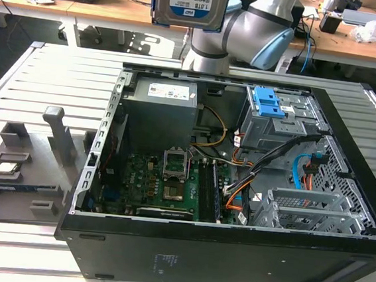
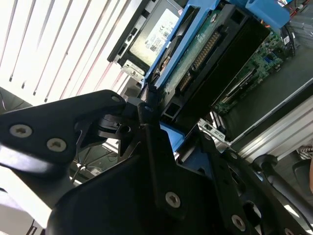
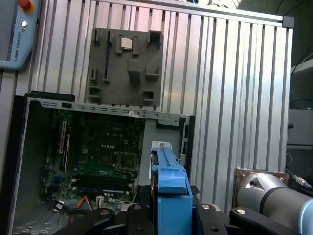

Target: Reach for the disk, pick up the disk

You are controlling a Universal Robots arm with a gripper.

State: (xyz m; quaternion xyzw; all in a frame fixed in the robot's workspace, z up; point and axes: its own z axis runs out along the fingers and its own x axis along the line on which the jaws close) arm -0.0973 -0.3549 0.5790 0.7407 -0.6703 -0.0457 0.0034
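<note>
The disk (image 1: 191, 1), a silver drive with a white-and-blue label and a blue side bracket, hangs high above the open computer case at the top edge of the exterior view, in front of the arm (image 1: 255, 34). In the second wrist view my gripper (image 2: 166, 117) is shut on the disk (image 2: 195, 54), its black fingers (image 2: 146, 105) clamping one end. The first wrist view shows the disk (image 3: 168, 176) edge-on, blue bracket towards the camera, between the gripper (image 3: 168, 213) parts, far above the case.
The open computer case (image 1: 92, 172) lies on the slatted table, with the motherboard (image 1: 170, 186), power supply (image 1: 161, 105) and a drive cage with blue latches (image 1: 268, 102) inside. A grey fixture plate (image 1: 39, 166) holding a processor chip (image 1: 9, 167) lies at the exterior view's left.
</note>
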